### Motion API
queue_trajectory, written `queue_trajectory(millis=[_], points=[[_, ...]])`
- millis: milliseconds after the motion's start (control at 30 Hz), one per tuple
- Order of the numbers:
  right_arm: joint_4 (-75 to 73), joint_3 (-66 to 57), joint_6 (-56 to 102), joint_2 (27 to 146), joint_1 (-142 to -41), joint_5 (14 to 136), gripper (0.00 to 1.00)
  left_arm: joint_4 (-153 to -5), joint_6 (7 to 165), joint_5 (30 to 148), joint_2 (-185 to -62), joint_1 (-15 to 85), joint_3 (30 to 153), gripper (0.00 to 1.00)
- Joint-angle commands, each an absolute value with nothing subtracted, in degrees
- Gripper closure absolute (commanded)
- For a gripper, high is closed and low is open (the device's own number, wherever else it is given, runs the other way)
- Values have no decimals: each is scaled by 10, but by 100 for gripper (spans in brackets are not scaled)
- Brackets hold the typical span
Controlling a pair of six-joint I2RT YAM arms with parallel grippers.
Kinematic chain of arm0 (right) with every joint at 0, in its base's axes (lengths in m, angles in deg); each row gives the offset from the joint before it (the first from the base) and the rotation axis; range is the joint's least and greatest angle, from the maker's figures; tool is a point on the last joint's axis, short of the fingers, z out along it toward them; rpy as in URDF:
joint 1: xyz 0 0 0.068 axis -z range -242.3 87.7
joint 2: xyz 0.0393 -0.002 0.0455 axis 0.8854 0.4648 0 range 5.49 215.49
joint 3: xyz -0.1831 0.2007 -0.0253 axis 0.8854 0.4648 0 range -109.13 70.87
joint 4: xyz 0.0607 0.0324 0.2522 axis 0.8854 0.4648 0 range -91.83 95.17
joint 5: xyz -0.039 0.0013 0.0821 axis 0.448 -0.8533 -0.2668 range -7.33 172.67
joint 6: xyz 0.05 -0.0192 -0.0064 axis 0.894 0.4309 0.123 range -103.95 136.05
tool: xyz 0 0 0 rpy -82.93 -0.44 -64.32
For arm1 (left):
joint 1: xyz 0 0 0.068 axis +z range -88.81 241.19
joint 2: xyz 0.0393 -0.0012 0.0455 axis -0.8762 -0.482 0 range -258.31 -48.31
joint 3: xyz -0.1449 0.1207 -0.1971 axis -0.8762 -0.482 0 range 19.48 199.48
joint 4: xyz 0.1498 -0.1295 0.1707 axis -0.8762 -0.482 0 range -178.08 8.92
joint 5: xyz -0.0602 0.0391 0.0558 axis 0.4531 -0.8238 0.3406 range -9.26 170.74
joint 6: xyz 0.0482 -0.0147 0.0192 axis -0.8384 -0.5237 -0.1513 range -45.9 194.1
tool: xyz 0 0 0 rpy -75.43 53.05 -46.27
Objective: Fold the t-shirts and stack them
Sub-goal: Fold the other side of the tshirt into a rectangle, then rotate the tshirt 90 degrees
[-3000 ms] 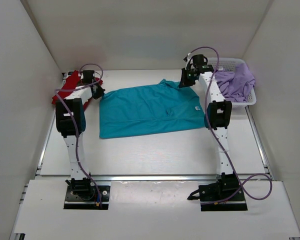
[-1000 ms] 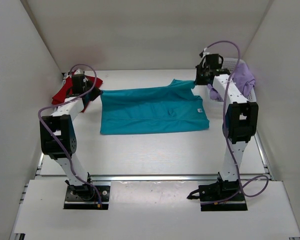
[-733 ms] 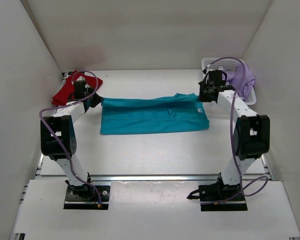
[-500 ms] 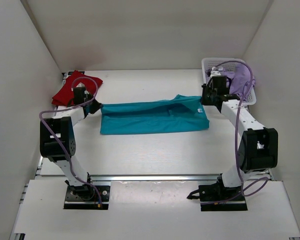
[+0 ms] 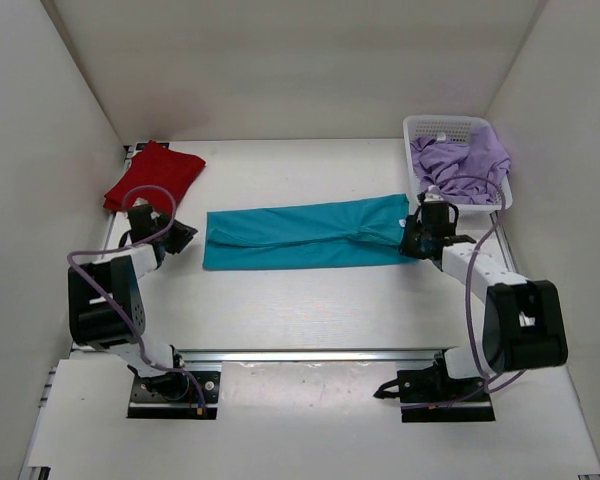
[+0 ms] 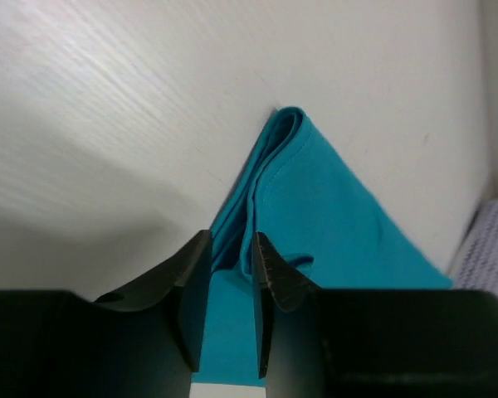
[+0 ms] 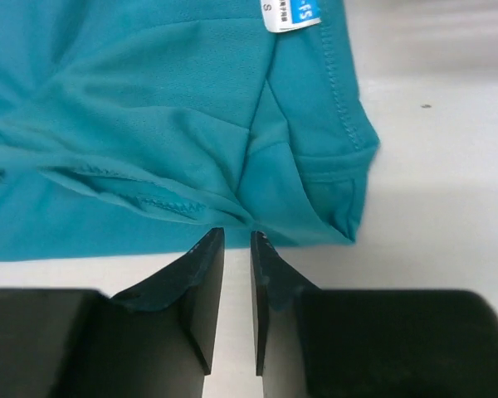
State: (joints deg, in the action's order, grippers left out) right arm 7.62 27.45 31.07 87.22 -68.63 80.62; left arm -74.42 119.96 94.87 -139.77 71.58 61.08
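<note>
The teal t-shirt (image 5: 300, 235) lies mid-table as a long folded band. My left gripper (image 5: 183, 237) rests at its left end, jaws slightly apart. In the left wrist view the left gripper (image 6: 230, 240) is open over the teal t-shirt's folded corner (image 6: 315, 191), with cloth showing in the gap. My right gripper (image 5: 412, 241) is at the band's right end. In the right wrist view the right gripper (image 7: 236, 236) is open just short of the teal hem (image 7: 149, 108), with bare table between the fingers. The red t-shirt (image 5: 155, 172) lies back left. The lavender t-shirt (image 5: 462, 158) sits in the basket.
A white mesh basket (image 5: 438, 122) stands at the back right against the wall. White walls close in the table on the left, back and right. A white size label (image 7: 290, 12) shows on the teal cloth.
Both arms pulled the teal shirt's far edge toward the near side, folding it into a narrow band. Both grippers then opened and let the cloth go.
</note>
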Motion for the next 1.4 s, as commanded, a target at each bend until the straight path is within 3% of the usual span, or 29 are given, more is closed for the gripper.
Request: queue_trajectory(millis=[0,133,300,400,567,733,967,1133,1300,1367], points=[[11,292,344,815,-671,801,81,-675,1273,967,-1307,745,567,65],[19,275,337,785,-690,813,76,-646,1276,904,-1223,720,529,67],[34,199,318,854,-743,773,97,-653,1238,873,-1242,587,573,68],[38,148,298,919,-771,754,95,-649,1231,872,-1305,536,605,68],[47,125,296,993,-787,783,96,-660,1238,940,-1448,534,667,73],[21,202,328,986,-781,792,100,-648,1262,960,-1469,586,616,78],[-32,308,359,932,-778,796,100,-630,1267,970,-1349,656,485,80],[-25,305,360,909,-762,770,100,-640,1263,938,-1260,665,450,78],[-19,293,372,851,-755,751,99,-669,1239,894,-1187,623,473,77],[-19,276,377,841,-747,729,99,-675,1221,852,-1182,559,500,76]])
